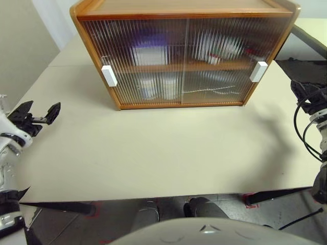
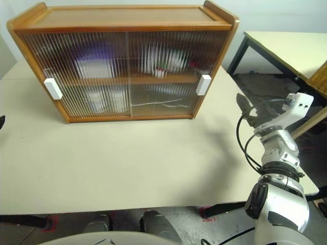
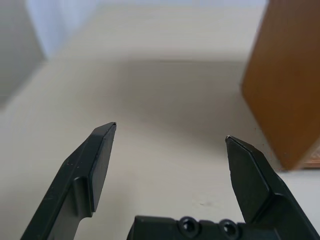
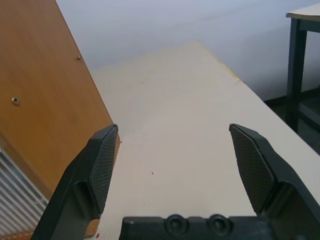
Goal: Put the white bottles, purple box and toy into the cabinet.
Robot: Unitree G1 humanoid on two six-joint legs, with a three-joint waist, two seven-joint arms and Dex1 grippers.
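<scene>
The cabinet (image 1: 184, 10) stands at the back of the table with both ribbed doors slid shut. Through the left door the purple box (image 1: 148, 50) shows as a blur on the upper shelf. White bottle shapes (image 1: 156, 88) stand below it. Behind the right door, a white blur with red and green, the toy (image 1: 215, 55), sits on the upper shelf. My left gripper (image 1: 42, 108) hangs open and empty over the table's left side, clear of the cabinet. My right gripper (image 4: 172, 131) is open and empty beside the cabinet's right wall (image 4: 45, 100).
White door handles sit at the cabinet's outer edges (image 1: 109, 75) (image 1: 258, 71). The beige table (image 1: 168, 153) stretches from the cabinet to its front edge. A second table with dark legs (image 2: 286, 43) and a wicker basket (image 2: 319, 76) stand to the right.
</scene>
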